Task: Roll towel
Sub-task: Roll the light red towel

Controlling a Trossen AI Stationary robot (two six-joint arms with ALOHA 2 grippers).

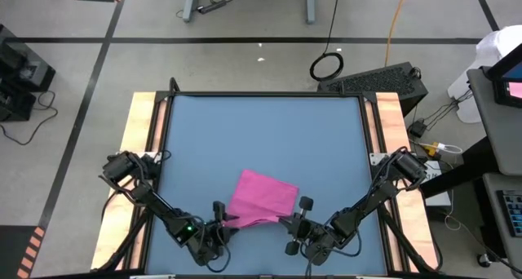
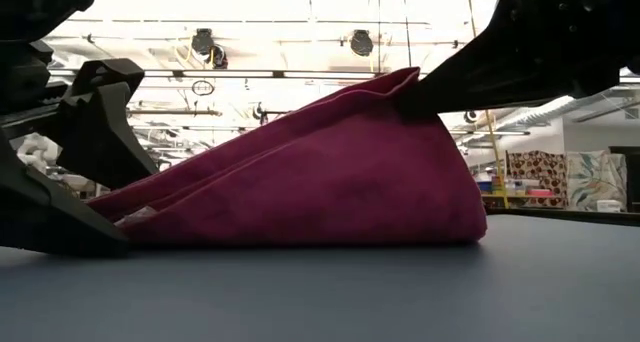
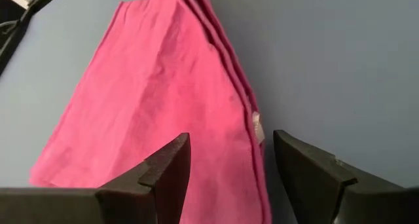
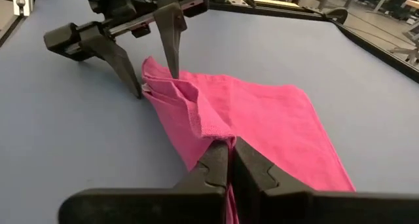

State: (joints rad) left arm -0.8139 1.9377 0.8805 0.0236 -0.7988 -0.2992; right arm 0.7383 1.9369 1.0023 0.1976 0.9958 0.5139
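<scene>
The right gripper (image 4: pixel 230 160) is pinching the towel's (image 4: pixel 262 116) raised corner; the left gripper (image 3: pixel 229 160) is standing released astride the opposite edge, which risks slipping and unfolding.

Right tool (image 4: pixel 230 160) pinches towel (image 4: pixel 262 112)

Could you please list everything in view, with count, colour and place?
towel: one, magenta-pink, folded, on the near middle of the table, one edge lifted.
white tag: one, on the towel's edge.
table: one, blue top with pale wooden side rails.
left gripper: one, dark, at the towel's near left corner, fingers open astride its edge.
right gripper: one, dark, at the towel's near right edge, fingers shut on the fabric, holding it up.
</scene>
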